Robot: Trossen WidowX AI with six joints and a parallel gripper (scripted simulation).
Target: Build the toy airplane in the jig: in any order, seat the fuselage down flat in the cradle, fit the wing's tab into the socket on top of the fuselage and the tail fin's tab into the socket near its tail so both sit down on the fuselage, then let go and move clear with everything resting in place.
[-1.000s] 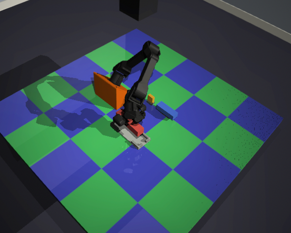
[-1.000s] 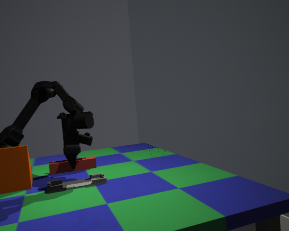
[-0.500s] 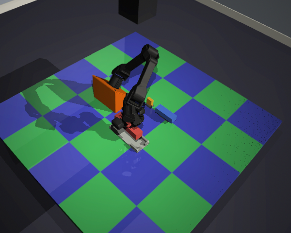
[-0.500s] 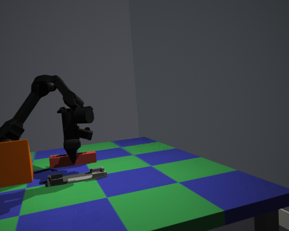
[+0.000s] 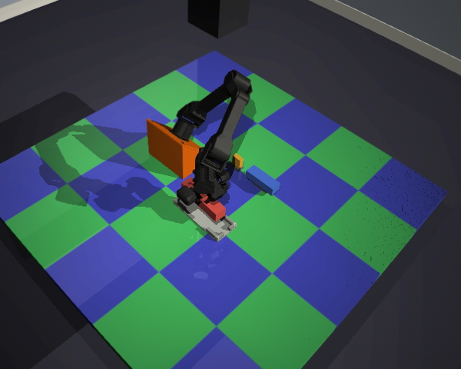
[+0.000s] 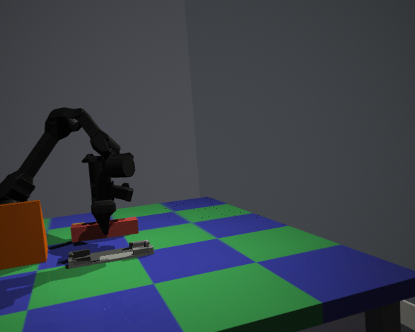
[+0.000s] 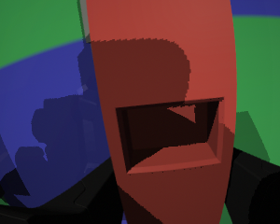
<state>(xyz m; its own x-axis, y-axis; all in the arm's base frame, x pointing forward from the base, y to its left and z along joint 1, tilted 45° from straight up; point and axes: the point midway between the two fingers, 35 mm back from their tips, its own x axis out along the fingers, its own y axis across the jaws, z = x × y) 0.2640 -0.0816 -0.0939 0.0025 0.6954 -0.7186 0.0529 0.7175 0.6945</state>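
Observation:
My gripper (image 6: 106, 232) (image 7: 172, 187) is shut on the red fuselage (image 5: 213, 209) (image 6: 125, 227) (image 7: 205, 56), around its middle. The fuselage is level, its large rectangular socket facing up. It hangs above the grey cradle (image 5: 200, 221) (image 6: 116, 255), not touching it; in the exterior view it shows higher and farther back. A sliver of the cradle shows at the wrist view's top left. The blue wing (image 5: 262, 179) lies on the table behind the fuselage, hidden in the exterior view. The small yellow tail fin (image 5: 237, 161) stands beside the wing, mostly hidden in the exterior view.
An upright orange panel (image 5: 165, 148) (image 6: 14, 236) stands beside the arm's base, near the cradle's tail-side end. The arm covers part of the fuselage and cradle in the top view. The checkered table (image 5: 272, 310) (image 6: 200, 286) extends beyond the cradle.

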